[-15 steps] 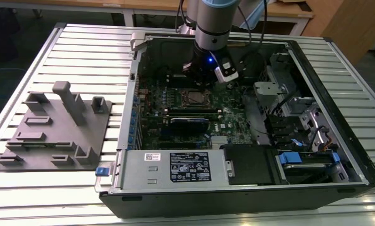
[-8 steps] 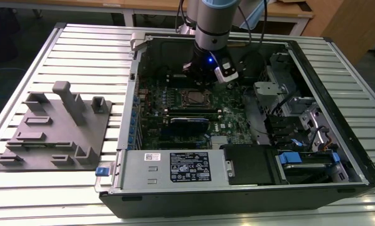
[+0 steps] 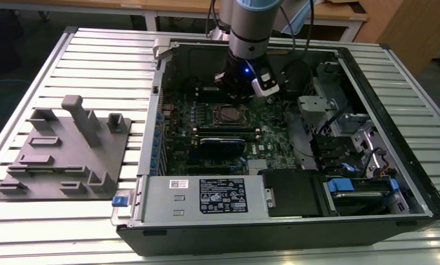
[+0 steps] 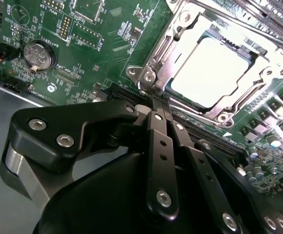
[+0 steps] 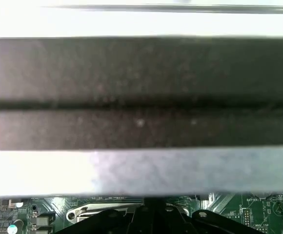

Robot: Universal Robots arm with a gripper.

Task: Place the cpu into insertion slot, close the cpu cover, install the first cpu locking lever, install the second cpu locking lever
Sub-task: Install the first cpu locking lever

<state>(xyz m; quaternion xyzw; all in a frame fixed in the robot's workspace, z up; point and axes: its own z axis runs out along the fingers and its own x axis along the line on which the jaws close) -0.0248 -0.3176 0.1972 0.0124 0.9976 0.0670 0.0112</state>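
Second wrist view: cpu (image 4: 211,73) seated under closed cpu cover (image 4: 180,48), claw (image 4: 162,105) pressed together w/ tips at cover's hinge corner, prob. working a locking lever.

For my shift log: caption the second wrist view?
Shut fingers at the closed cpu cover, cpu seated.
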